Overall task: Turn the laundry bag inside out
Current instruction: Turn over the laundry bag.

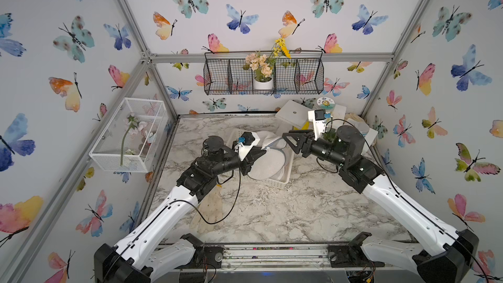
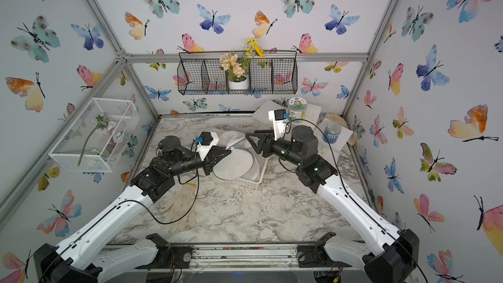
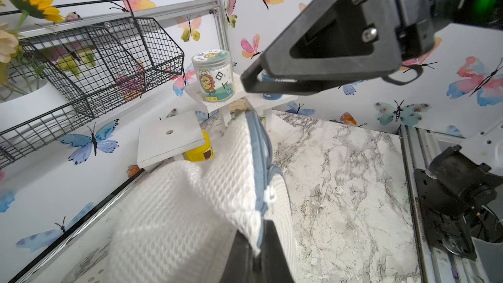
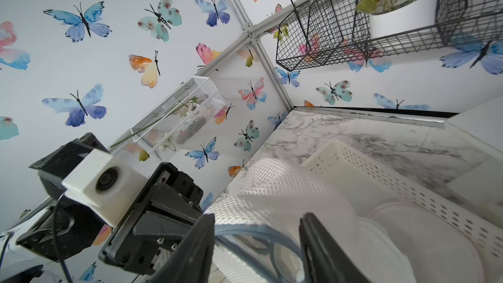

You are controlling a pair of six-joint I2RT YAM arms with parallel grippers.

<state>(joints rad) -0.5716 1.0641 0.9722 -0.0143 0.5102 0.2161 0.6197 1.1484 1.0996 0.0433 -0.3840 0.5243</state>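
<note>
L gripper (image 3: 257, 246) clamped on mesh laundry bag (image 3: 190, 200) rim, over white basket (image 4: 381, 175). R gripper (image 4: 257, 230) jaws apart, straddling blue trim (image 4: 239, 231).

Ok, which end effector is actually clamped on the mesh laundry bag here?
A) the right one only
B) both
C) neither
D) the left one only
D: in the left wrist view the left end effector is shut on the blue-trimmed edge of the laundry bag, while the jaws of the right end effector stand well apart, pinching nothing.
</note>
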